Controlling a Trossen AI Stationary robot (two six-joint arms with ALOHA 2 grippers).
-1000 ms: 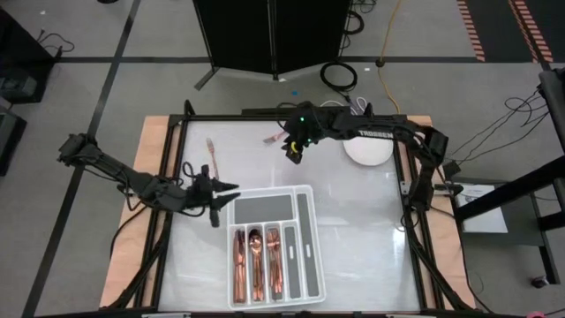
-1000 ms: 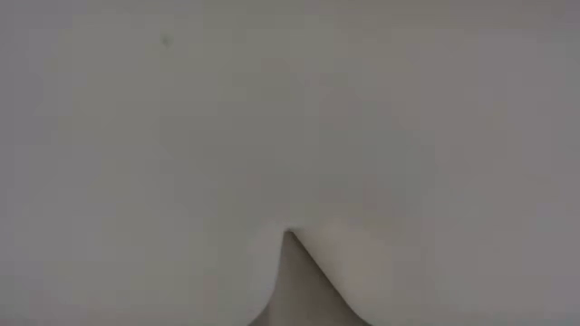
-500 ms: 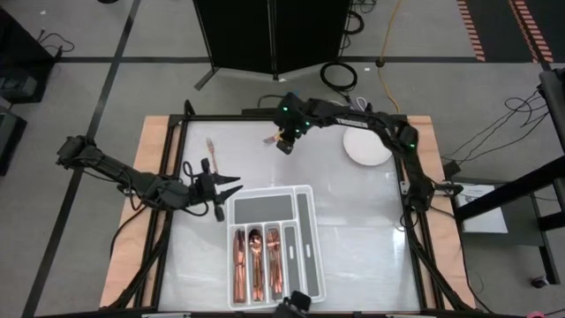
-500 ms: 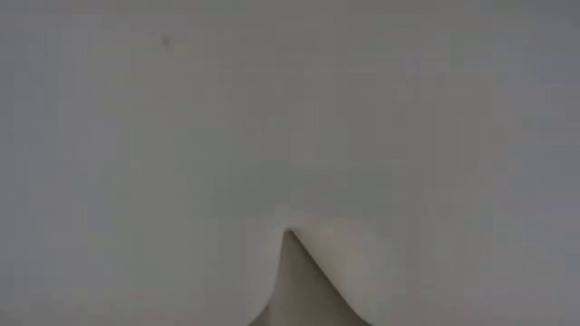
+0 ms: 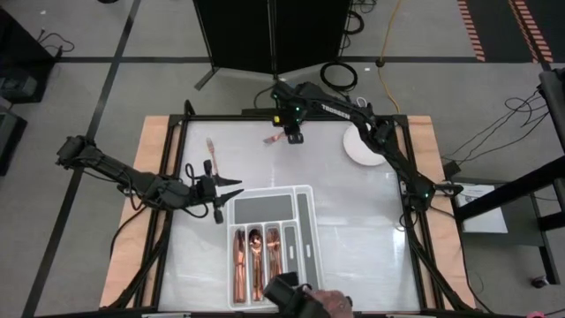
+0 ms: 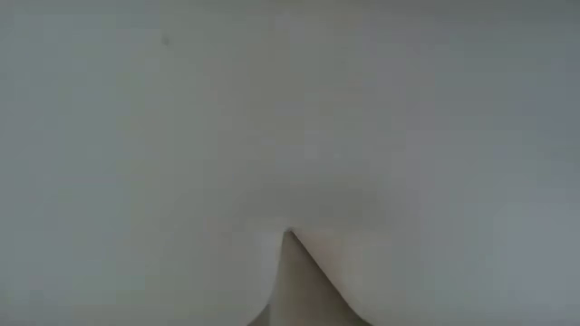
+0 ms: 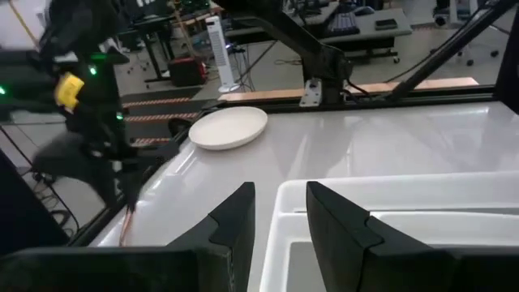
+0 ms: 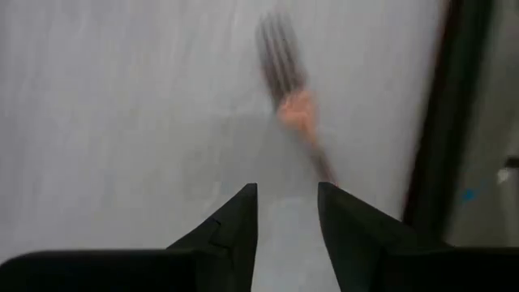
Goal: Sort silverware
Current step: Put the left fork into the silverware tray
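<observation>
Right claw [image 5: 294, 137]: at the far edge of the worktop [image 5: 353, 212], above a loose fork [image 8: 285, 77]; fingers slightly spread, nothing between them.
Fork: lies flat on the worktop just ahead of the right claw's fingertips, untouched.
Second loose piece [image 5: 211, 149]: on the worktop's far left part, apart from the tray.
Left claw [image 7: 276, 212]: hovers at the white tray's [image 5: 305, 193] far left corner; fingers parted, empty.
Sorted silverware [image 5: 256, 261]: in three near-left tray compartments.
Plate [image 5: 364, 147]: far right, bare.
Low view: blank grey.
</observation>
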